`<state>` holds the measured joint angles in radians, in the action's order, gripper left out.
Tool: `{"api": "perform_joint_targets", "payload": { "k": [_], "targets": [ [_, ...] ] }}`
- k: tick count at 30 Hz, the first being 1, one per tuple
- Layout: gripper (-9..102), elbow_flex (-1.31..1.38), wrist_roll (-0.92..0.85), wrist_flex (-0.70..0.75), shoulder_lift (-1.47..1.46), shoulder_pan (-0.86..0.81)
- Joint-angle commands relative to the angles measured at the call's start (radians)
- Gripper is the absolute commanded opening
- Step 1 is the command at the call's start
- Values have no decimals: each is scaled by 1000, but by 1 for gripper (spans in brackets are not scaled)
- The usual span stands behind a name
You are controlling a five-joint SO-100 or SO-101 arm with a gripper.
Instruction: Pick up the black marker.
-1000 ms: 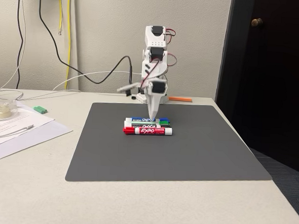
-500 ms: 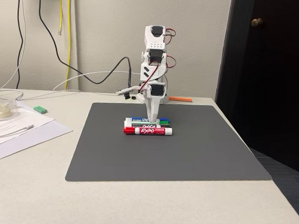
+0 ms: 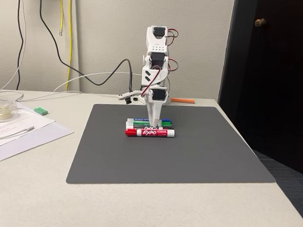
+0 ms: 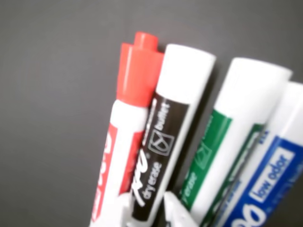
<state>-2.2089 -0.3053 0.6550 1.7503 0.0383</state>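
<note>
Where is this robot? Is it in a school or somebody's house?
Probably an office or workroom, though I can't be sure. A plain table holds dry-erase markers and printed papers, cables hang down the bare wall, and a dark door stands beside it.

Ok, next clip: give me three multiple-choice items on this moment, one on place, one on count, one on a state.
1. In the fixed view, which marker lies nearest the camera?
A. red marker
B. blue marker
C. green marker

2. How many markers lie side by side on the mat?
A. two
B. four
C. six

3. Is the black marker lifted?
A. yes, held clear of the mat
B. no, it lies flat in the row
C. it stands upright

Key: 1 A, the red marker fronts the row. 2 B, the wrist view shows red, the black marker, the green marker and the blue marker on the grey mat. 3 B, it rests between red and green, the gripper jaws straddling it.
</note>
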Motion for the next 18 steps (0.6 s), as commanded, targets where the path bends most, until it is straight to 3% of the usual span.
{"api": "perform_joint_targets", "payload": {
  "k": [1,18],
  "targets": [
    [8,46,-17,-17,-6,11],
    [10,46,-81,-58,-75,23]
  ]
}}
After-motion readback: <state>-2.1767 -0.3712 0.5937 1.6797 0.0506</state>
